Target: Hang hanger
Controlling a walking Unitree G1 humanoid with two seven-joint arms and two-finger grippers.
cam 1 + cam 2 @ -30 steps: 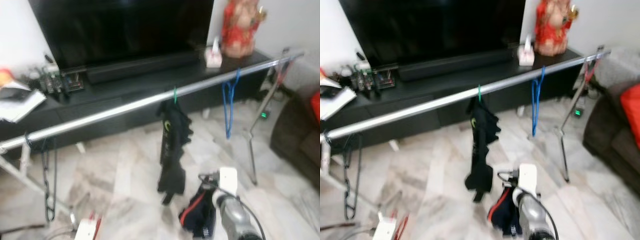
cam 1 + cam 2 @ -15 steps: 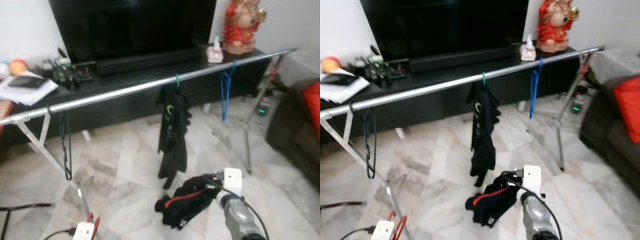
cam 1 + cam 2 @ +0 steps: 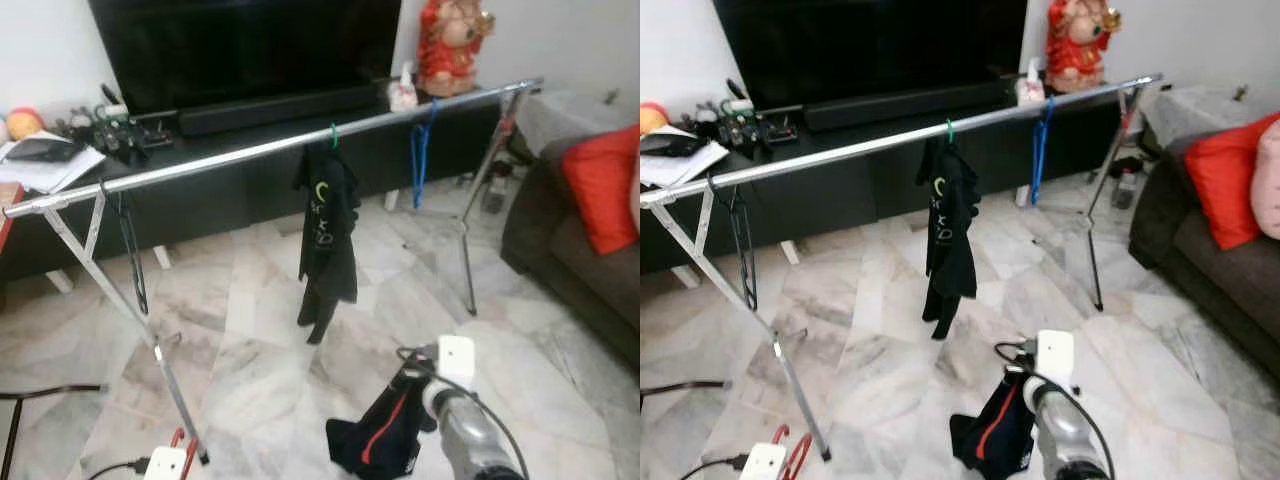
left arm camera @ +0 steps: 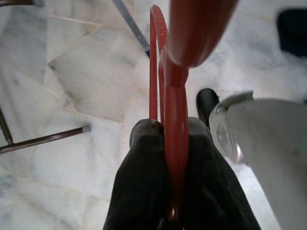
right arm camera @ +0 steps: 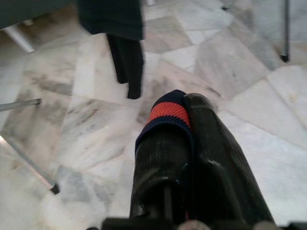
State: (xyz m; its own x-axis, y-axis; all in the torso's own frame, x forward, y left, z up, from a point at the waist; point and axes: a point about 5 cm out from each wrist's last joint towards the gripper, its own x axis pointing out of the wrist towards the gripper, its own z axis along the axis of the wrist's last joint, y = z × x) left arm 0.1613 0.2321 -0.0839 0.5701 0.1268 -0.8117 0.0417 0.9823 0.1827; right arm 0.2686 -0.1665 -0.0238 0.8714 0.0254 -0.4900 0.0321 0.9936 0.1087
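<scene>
From the head views, a silver clothes rail [image 3: 270, 150] spans the room above the marble floor [image 3: 250, 340], already carrying a black garment [image 3: 325, 235], a blue hanger [image 3: 420, 150] and a dark hanger [image 3: 130, 255]. The right claw [image 3: 423, 358] dangles a dark, red-striped garment [image 3: 375, 445] low. Its wrist view shows the fingers [image 5: 158, 163] clamped on that cloth. The left claw [image 4: 168, 143] pinches the red hanger [image 4: 165, 96] upright, apparently ready for hooking.

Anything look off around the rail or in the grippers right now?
Nothing is broken or spilled. The rail slopes and bears one black garment. The left gripper clamps only a bare red hanger, while the right gripper holds a bunched dark garment separately.
</scene>
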